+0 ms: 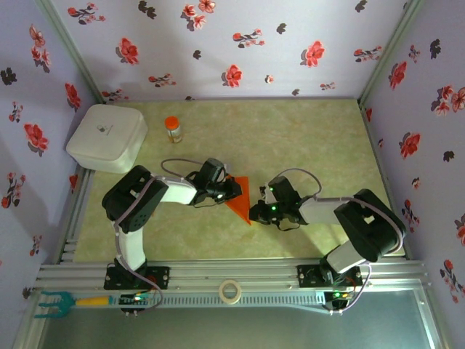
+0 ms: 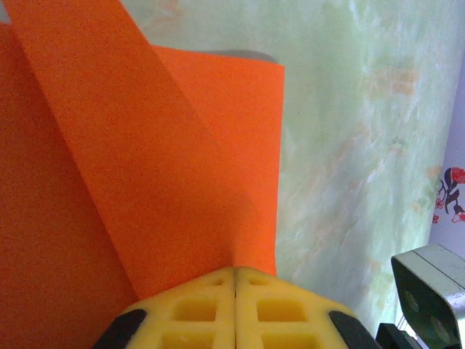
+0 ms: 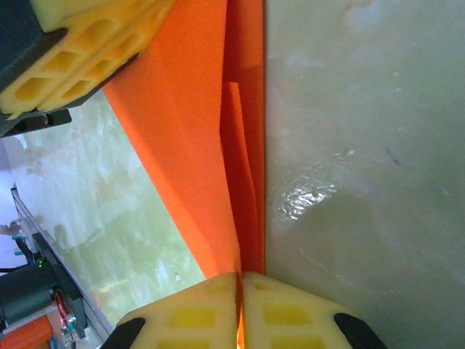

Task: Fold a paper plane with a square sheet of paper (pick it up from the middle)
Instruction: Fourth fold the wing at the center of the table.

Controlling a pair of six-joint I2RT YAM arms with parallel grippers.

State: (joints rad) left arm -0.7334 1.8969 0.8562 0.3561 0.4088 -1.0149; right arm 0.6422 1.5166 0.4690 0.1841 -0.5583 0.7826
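You are mid-fold: the square sheet of paper [image 1: 240, 196], already a creased orange wedge, sits near the table's centre, held between both arms. Your left gripper [image 2: 235, 275] is pressed together on its edge from 9 o'clock, and your right gripper [image 3: 240, 279] pinches the narrow tip from 4 o'clock. Next, I judge, 1 side should let go and flatten the flaps along the crease without tearing. The white box [image 1: 107, 137] at 10 o'clock bears a mark too small to read.
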